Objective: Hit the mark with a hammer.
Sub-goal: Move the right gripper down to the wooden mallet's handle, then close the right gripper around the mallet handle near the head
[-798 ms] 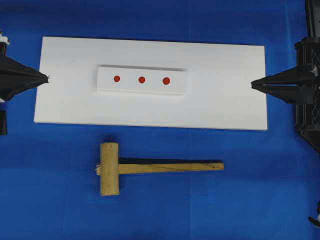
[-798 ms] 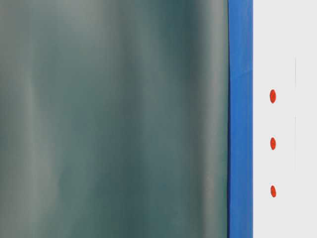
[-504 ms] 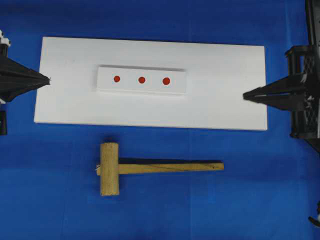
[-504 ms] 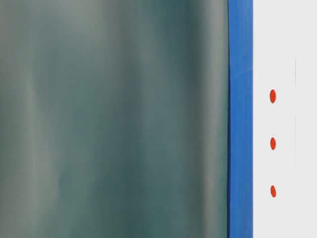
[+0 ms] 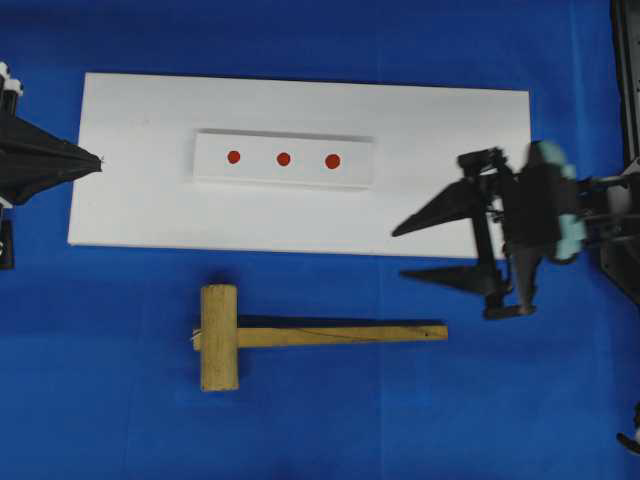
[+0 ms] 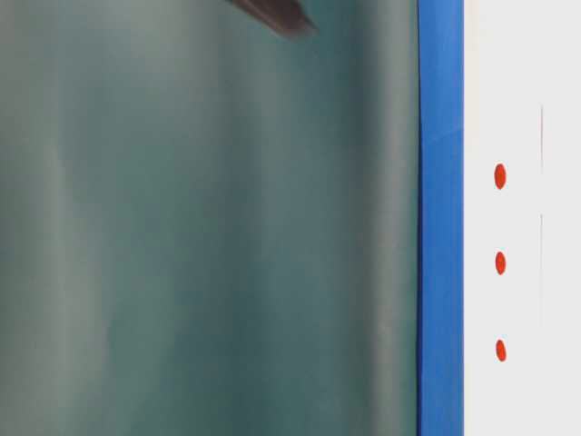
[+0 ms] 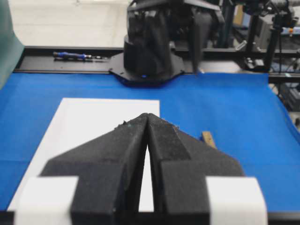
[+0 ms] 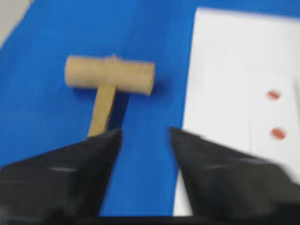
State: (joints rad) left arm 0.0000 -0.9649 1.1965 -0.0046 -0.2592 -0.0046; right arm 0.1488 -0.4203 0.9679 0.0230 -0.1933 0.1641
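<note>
Lying flat on the table, the hammer (image 5: 300, 335) sits untouched below the white board (image 5: 450, 130). Right fingers (image 5: 425, 250) are apart above the handle's end; left fingers (image 5: 95, 158) together. Gripping so far out risks the head sagging.

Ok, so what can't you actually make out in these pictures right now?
- Table-level view: a blurred grey-green surface fills most of the frame and hides the hammer.
- Left wrist view: the shut left gripper blocks most of the white board; only the handle's end shows.
- Right wrist view: motion blur; the third red dot is cut off, and the right gripper's fingers cover the handle's end.
- Overhead view: the right gripper is smeared.
</note>
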